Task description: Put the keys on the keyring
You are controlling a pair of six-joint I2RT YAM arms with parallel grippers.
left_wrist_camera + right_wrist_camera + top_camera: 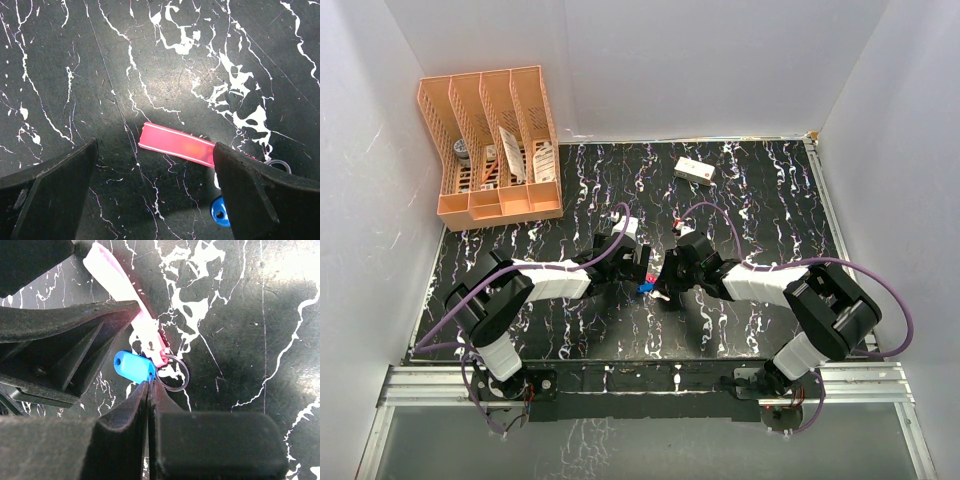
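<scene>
Threading is only getting started: the blue key (133, 366) is lying on the tabletop (75, 60), close against the keyring (173, 374) with the pink strap. The left tool (156, 160) is hanging spread wide over the pink strap. The right tool (150, 384) is pressing its fingers together at the blue key's edge (nipping anything? I cannot tell). Next, one tool will probably be pinning the ring while the other is feeding a key on. The orange organiser (500, 212), far left, is holding packets in its slots.

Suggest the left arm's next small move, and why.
Probably lower the left gripper and close on the keyring's pink strap: its open jaws straddle it, while the shut right gripper sits at the blue key beside the keyring.
</scene>
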